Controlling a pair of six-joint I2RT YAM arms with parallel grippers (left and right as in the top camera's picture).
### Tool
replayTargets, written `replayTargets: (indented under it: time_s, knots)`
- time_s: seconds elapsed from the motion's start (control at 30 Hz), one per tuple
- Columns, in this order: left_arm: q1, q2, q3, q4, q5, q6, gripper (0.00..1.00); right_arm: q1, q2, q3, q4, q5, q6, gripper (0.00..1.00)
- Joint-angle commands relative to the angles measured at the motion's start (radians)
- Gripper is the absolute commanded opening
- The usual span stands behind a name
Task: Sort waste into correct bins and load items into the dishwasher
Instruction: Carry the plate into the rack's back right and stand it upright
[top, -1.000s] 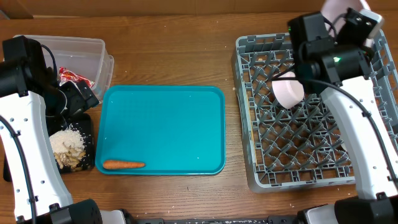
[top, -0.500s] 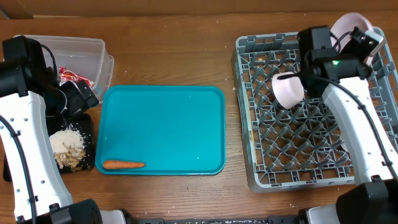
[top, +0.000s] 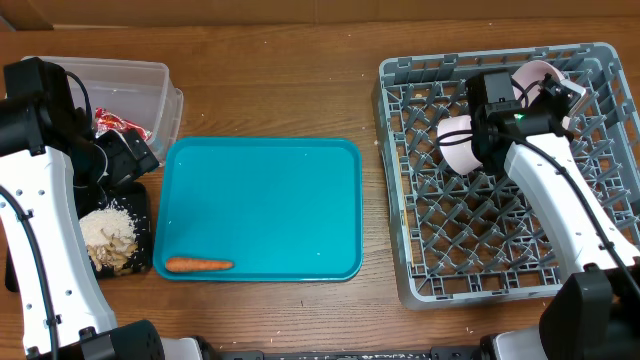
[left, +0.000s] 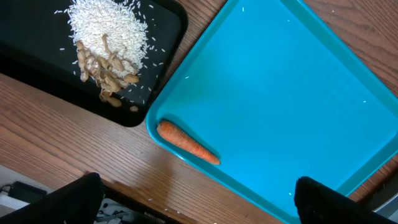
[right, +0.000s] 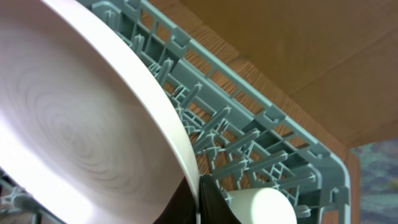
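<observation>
A pale pink-white bowl is held on edge at the far side of the grey dish rack. Its rim is pinched by the right tool. A second bowl is lodged among the pegs just beside it. A carrot lies on the teal tray, near its front edge. The left tool is spread wide and holds nothing. It hangs above the table by the black tray, where rice and food scraps are heaped.

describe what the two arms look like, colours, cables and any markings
Both are alike: the left arm and right arm have smooth white rounded link shells, blocky black joint housings and thin black cables running along the white. The right arm's black housing shows a small green light.
</observation>
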Motion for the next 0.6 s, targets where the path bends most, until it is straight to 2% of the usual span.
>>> replayTargets:
  time_s: [0.0, 0.1, 0.13, 0.17, 0.2, 0.23, 0.37, 0.57]
  knots:
    - [0.001, -0.008, 0.013, 0.001, -0.005, 0.023, 1.00, 0.018, -0.003, 0.001, 0.004, -0.103, 0.014, 0.04]
    - [0.001, -0.008, 0.013, 0.001, -0.003, 0.022, 1.00, 0.042, -0.004, 0.001, -0.003, -0.217, 0.010, 0.09]
    - [0.001, -0.008, 0.013, 0.001, -0.003, 0.022, 1.00, 0.051, -0.004, 0.001, -0.006, -0.240, 0.010, 0.21]
    - [0.001, -0.008, 0.013, 0.002, -0.003, 0.023, 1.00, 0.062, -0.004, 0.001, -0.015, -0.254, 0.011, 0.48]
    - [0.001, -0.008, 0.013, 0.001, -0.003, 0.022, 1.00, 0.074, -0.005, 0.001, -0.026, -0.261, 0.011, 0.68]
    - [0.001, -0.008, 0.013, 0.001, -0.003, 0.022, 1.00, 0.084, -0.006, 0.002, -0.033, -0.263, 0.011, 0.75]
    - [0.001, -0.008, 0.013, 0.001, -0.003, 0.023, 1.00, 0.121, -0.029, 0.003, -0.041, -0.256, 0.011, 0.87]
    - [0.001, -0.008, 0.013, 0.001, -0.003, 0.023, 1.00, 0.127, -0.126, 0.034, -0.048, -0.301, 0.008, 0.98]
